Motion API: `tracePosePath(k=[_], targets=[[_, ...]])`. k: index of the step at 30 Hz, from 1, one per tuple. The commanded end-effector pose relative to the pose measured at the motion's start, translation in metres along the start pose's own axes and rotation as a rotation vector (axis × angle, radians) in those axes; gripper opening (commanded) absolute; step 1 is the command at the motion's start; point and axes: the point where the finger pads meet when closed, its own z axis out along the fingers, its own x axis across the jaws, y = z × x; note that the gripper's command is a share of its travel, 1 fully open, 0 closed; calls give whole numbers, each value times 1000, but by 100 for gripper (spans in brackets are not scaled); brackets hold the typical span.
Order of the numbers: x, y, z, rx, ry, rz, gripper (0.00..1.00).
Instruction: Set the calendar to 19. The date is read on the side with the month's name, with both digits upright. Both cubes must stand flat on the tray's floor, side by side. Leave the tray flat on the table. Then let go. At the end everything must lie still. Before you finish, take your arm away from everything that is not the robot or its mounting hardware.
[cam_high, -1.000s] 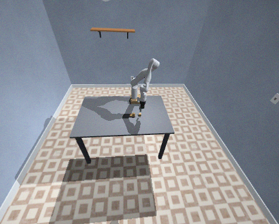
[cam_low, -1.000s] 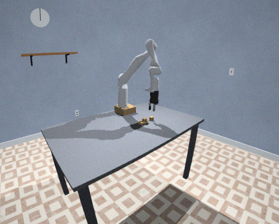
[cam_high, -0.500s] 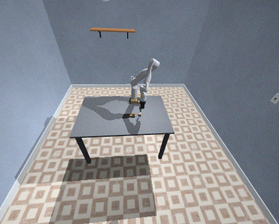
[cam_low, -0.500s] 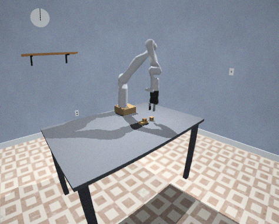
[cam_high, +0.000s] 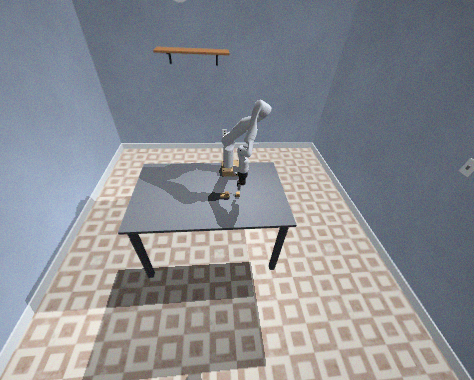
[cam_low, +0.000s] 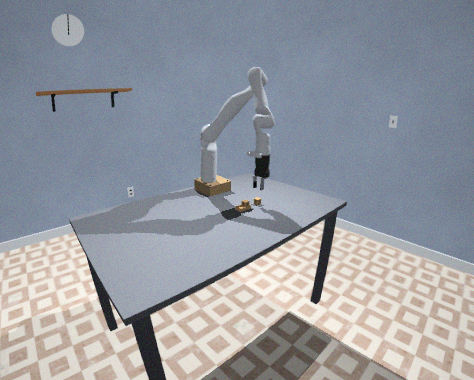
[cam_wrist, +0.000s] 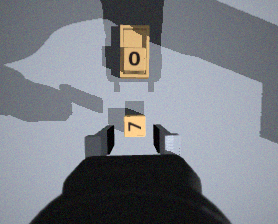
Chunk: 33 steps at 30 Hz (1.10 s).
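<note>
The small wooden tray (cam_wrist: 148, 65) (cam_low: 240, 209) (cam_high: 223, 197) lies on the table. A cube (cam_wrist: 134, 59) (cam_low: 245, 203) with an upright 0 on top in the wrist view sits in its nearer half in that view; the other half is empty. A loose cube (cam_wrist: 134, 126) (cam_low: 257, 201) (cam_high: 237, 194) lies on the table beside the tray, apart from it, its top showing a 7 turned sideways. My gripper (cam_wrist: 133, 134) (cam_low: 258, 186) is open and empty, pointing down above the table near the loose cube. The month's name and the cubes' side faces cannot be read.
The arm's wooden base block (cam_low: 212, 186) (cam_high: 228, 172) stands on the table (cam_low: 190, 260) (cam_high: 170, 215) behind the tray. Shadows of the arm fall around the tray. A shelf (cam_low: 85, 92) (cam_high: 192, 51) hangs on the wall, far from the arm.
</note>
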Motion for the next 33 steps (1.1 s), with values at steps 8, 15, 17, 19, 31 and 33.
tracePosePath(k=[8,15,17,19,31,33], targets=[[0,-2,14,2,2,4,87],[0,-2,22,2,2,4,87],[0,-2,25,2,2,4,87],[0,-2,28,2,2,4,87],[0,-2,41,2,2,4,87],[0,-2,42,2,2,4,87]])
